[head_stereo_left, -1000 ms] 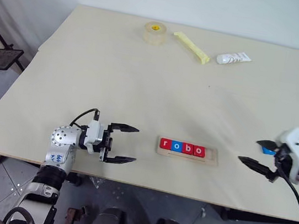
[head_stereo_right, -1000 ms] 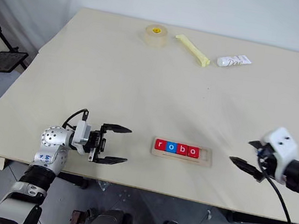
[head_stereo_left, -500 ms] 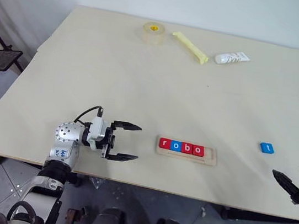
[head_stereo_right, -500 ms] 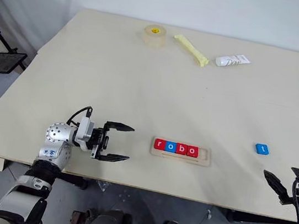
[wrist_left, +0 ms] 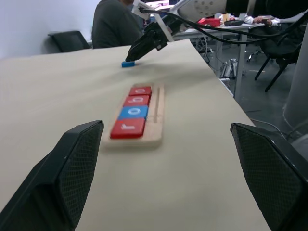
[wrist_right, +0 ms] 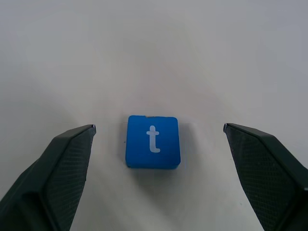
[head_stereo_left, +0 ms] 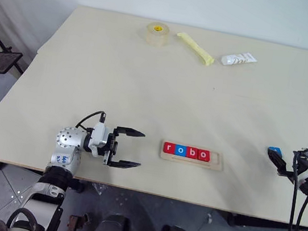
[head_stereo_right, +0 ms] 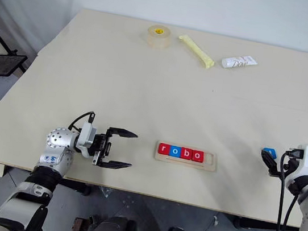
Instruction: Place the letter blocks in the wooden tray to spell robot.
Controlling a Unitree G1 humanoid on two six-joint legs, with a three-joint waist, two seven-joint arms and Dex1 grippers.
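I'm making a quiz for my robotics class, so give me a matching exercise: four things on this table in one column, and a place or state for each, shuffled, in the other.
Column one:
1. t block
2. wooden tray
3. tape roll
4. left end effector

Column two:
A. holds four tiles, last slot bare
B. open, near the tray's r end
C. lying flat between the open right end effector's fingers
D. far edge, beside the yellow stick

Pairs: 1-C, 2-A, 3-D, 4-B
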